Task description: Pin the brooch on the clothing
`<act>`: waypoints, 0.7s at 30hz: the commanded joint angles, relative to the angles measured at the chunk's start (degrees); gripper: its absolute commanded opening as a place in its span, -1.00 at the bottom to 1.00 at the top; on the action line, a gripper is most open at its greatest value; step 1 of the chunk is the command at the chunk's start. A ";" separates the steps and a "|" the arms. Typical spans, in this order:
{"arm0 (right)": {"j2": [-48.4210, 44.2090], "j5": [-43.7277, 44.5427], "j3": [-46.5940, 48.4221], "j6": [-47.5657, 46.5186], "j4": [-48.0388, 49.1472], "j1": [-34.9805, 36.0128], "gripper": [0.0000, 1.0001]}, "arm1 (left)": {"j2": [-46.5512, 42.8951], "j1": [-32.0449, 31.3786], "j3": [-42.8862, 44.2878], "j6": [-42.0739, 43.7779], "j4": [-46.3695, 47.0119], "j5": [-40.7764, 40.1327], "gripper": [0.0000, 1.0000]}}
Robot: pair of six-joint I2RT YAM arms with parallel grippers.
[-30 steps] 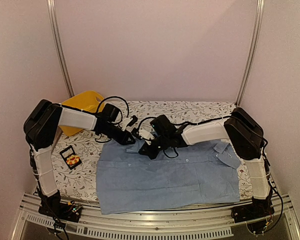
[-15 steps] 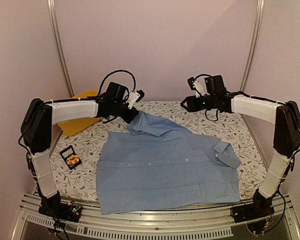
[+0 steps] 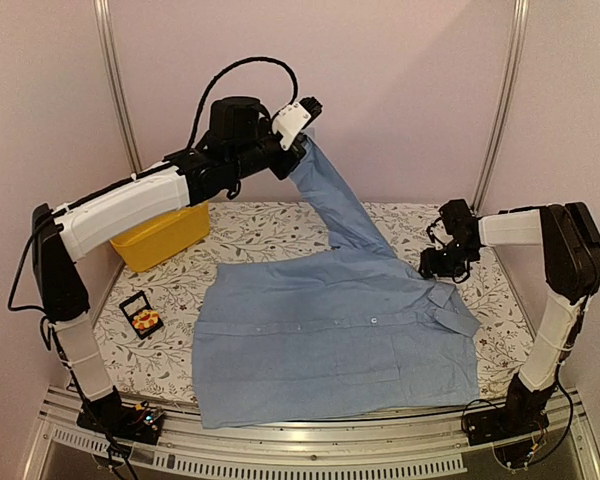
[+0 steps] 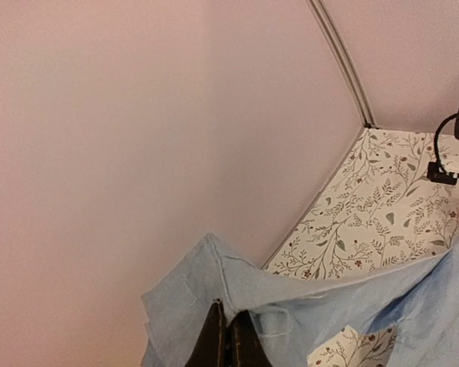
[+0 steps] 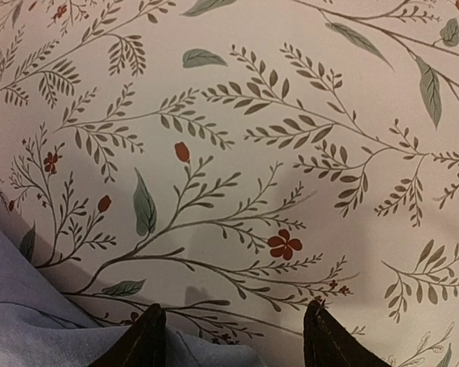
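Nearest you, the shirt [image 3: 330, 350] lies mostly flat along the near edge of the table [image 3: 250, 225]. Just left of it, by the left edge, the brooch [image 3: 147, 320] sits in a small black box [image 3: 135, 305], apart from the cloth, so none of the pinning is done. Farther back on the right, your right gripper [image 5: 233, 336] hovers low over the floral cover beside the collar, jaws apart, holding nothing. Farthest and highest, your left gripper [image 4: 228, 340] is clenched on the end of a shirt sleeve, lifting it well above the far edge, past the yellow basin [image 3: 165, 235] at the far left corner. You look to be arranging the cloth; fetching and fastening the brooch remain.
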 commanded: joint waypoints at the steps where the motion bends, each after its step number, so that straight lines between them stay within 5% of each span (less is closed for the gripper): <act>1: -0.88 1.21 -3.43 -0.16 -1.98 0.04 0.21 | -1.65 -0.13 0.31 2.61 1.69 -5.33 -1.00; 15: -11.03 8.75 -1.99 1.20 -7.56 0.02 0.21 | 1.50 0.18 3.90 9.96 16.96 -7.86 -1.00; 21: -20.16 -6.64 -3.09 -9.07 0.25 2.04 0.39 | 3.58 0.14 11.75 9.68 20.61 -4.67 -1.00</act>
